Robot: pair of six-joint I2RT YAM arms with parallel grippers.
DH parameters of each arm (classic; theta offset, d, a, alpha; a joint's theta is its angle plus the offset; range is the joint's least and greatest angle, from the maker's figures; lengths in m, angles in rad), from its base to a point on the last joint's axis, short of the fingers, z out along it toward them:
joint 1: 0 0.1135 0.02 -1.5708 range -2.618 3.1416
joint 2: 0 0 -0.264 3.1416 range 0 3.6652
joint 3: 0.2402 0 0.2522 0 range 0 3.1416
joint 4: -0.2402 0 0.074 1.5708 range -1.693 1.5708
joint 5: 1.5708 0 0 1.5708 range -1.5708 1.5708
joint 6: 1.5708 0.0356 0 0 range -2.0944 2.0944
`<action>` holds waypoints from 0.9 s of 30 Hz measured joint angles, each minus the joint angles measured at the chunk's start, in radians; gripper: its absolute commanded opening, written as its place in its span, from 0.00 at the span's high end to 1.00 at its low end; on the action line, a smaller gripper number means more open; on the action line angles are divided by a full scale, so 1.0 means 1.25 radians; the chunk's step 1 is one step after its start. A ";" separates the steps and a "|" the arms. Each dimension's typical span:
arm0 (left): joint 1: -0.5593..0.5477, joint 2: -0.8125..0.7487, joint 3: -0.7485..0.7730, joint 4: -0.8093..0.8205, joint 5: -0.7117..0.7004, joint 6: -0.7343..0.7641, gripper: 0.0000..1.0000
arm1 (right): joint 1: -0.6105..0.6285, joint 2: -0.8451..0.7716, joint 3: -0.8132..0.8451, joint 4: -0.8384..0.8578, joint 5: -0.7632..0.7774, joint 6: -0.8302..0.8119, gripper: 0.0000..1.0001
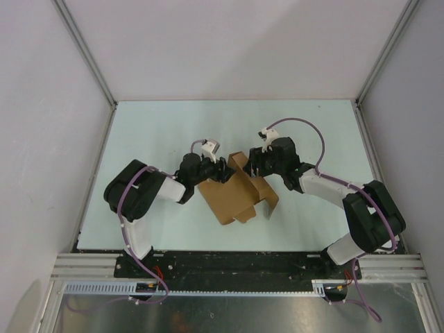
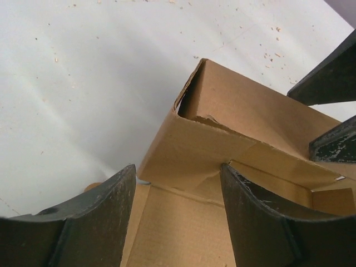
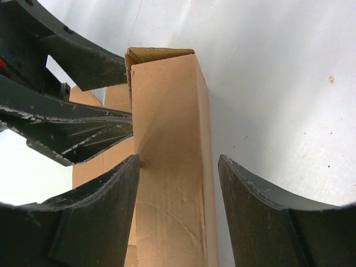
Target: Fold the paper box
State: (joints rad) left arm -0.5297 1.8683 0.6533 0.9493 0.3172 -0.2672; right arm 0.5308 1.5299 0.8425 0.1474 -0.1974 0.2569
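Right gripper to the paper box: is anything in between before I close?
Nothing visible. The right gripper straddles the paper box at its upright folded wall, jaws open; the left gripper is close beside it, not between.

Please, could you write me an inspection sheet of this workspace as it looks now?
Surface: pale table.
Job's things: paper box, brown, partly folded, lying between both hands.
Clutter: small crumbs on the table; nothing else seen.
Hands: left hand has its fingers apart around a box panel, grip unclear; right hand is open, one finger touching an upright part of the box.
Cables: purple cables run along both arms.
Surroundings: white walls; metal frame at the near edge.
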 measured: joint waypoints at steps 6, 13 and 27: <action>0.000 0.011 0.026 -0.029 0.000 -0.011 0.42 | 0.000 0.005 0.000 0.001 -0.013 -0.003 0.36; 0.000 0.014 0.045 -0.058 0.000 -0.017 0.48 | 0.003 0.012 0.000 0.003 -0.023 -0.005 0.36; 0.000 0.014 0.099 -0.207 -0.039 0.025 0.28 | 0.003 0.013 0.001 0.003 -0.034 -0.022 0.35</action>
State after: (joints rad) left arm -0.5297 1.8854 0.7769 0.6907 0.2680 -0.2359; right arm 0.5346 1.5467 0.8440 0.1513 -0.2394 0.2291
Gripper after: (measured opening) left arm 0.732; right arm 0.650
